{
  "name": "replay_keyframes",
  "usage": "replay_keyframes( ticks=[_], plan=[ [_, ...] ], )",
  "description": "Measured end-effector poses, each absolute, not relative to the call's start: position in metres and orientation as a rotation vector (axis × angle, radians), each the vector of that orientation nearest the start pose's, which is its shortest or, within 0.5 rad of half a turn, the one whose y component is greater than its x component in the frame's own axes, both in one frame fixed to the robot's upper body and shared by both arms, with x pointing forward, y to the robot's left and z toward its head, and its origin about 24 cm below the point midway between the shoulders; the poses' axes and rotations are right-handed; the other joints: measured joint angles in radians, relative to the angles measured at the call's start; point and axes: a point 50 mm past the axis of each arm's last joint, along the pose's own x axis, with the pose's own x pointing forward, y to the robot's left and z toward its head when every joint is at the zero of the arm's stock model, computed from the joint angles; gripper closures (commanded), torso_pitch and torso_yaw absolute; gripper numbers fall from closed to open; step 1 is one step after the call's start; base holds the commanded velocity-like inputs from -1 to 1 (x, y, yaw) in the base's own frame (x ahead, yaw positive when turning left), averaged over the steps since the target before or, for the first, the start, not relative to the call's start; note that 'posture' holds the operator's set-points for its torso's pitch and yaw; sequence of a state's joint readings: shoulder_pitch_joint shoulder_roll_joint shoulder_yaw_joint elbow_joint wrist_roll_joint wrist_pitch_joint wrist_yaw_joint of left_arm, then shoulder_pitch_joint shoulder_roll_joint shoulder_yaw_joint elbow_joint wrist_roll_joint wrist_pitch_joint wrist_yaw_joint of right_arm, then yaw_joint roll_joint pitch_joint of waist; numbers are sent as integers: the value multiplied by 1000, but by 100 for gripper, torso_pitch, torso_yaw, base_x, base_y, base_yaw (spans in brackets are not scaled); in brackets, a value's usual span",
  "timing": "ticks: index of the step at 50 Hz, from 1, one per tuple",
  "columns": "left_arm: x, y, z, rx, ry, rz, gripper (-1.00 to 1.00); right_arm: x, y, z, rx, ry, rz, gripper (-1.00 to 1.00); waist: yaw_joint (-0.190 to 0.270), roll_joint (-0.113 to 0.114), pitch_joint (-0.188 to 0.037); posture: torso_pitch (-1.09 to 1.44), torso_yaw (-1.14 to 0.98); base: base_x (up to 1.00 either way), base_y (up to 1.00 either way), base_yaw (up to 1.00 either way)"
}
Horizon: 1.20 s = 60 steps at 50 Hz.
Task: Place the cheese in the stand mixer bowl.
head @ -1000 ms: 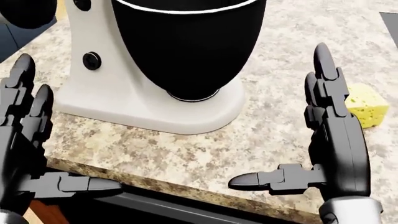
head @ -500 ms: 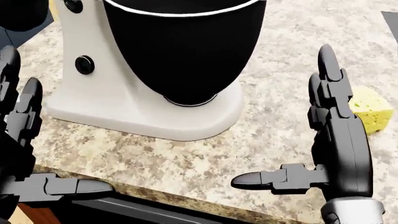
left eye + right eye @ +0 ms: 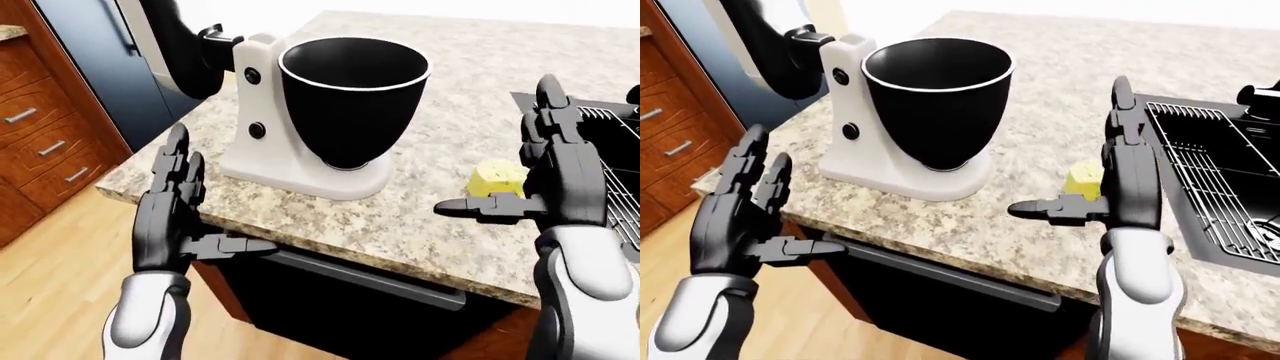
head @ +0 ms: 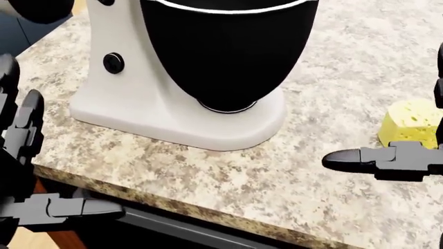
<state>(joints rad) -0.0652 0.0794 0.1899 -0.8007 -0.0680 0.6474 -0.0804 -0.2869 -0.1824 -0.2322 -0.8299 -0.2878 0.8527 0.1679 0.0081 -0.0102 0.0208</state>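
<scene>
The yellow cheese wedge (image 4: 410,123) lies on the speckled granite counter (image 4: 228,176), to the right of the white stand mixer (image 3: 262,142). The mixer's black bowl (image 3: 352,97) stands upright, and nothing shows inside it. My right hand (image 3: 497,146) is open, palm turned left. Its thumb (image 4: 377,158) reaches left just below the cheese, and its fingers stand upright at the cheese's right without touching it. My left hand (image 3: 222,193) is open too, hovering at the counter's left edge below the mixer base.
A black sink with a wire rack (image 3: 1225,187) sits at the counter's right. Wooden drawers (image 3: 40,142) and a dark panel (image 3: 95,67) stand on the left over a wood floor. A dark appliance front (image 3: 350,300) lies under the counter edge.
In the head view my right hand has slid right, half out of frame, uncovering the cheese. The mixer has shifted a little right as the camera moved. The left hand has barely moved.
</scene>
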Motion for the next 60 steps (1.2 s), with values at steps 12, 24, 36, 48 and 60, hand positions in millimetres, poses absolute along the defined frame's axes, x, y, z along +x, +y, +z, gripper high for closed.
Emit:
replay_keyframes(
  ticks=[12,24,36,48,60],
  plan=[
    [222,184,175,44,-223,39,-100,238,-237,211,-329,-125,-347,-100,-3,2,4,0,0,0,0,0],
    [222,185,177,42,-224,44,-100,273,-257,196,-336,-18,-346,-100,-5,-1,2,0,0,0,0,0],
    [222,186,175,40,-216,48,-100,299,-269,187,-336,42,-341,-100,-2,-6,-2,0,0,0,0,0],
    [222,186,174,41,-218,49,-100,305,-282,177,-323,38,-355,-100,-2,-17,-9,0,0,0,0,0],
    [222,188,172,40,-217,56,-100,313,-291,160,-299,59,-361,-100,-10,-30,-16,0,0,0,0,0]
  ],
)
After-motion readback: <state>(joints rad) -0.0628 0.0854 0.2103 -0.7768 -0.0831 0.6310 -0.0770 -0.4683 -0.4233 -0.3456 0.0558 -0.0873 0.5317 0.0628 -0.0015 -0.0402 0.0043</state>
